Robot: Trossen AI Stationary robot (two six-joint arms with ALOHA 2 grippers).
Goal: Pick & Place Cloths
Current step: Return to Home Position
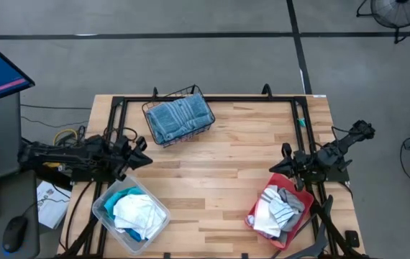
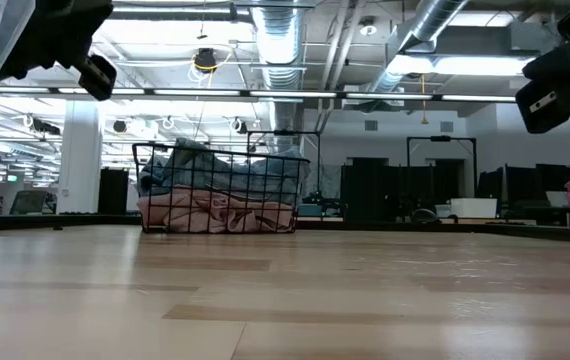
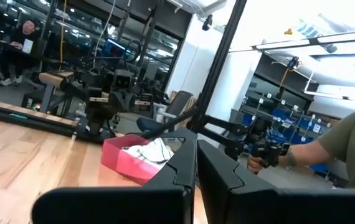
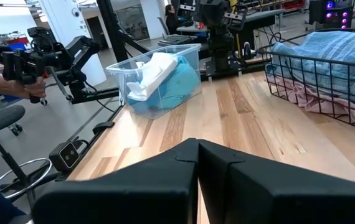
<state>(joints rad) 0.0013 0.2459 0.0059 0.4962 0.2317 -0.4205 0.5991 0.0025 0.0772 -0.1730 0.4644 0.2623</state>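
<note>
A grey-blue striped towel lies on a dusty pink cloth in the black wire basket at the table's far side. White and turquoise cloths fill a clear bin at the near left. White and grey cloths lie on the red tray at the near right. My left gripper hovers shut beyond the bin's far side, holding nothing. My right gripper hovers shut just beyond the tray's far corner, also holding nothing.
Bare wooden tabletop lies between the two grippers and in front of the basket. A black frame rail runs along the table's far edge. A person's hand holds a control handle beyond the table's near edge, toward the right; another hand does so toward the left.
</note>
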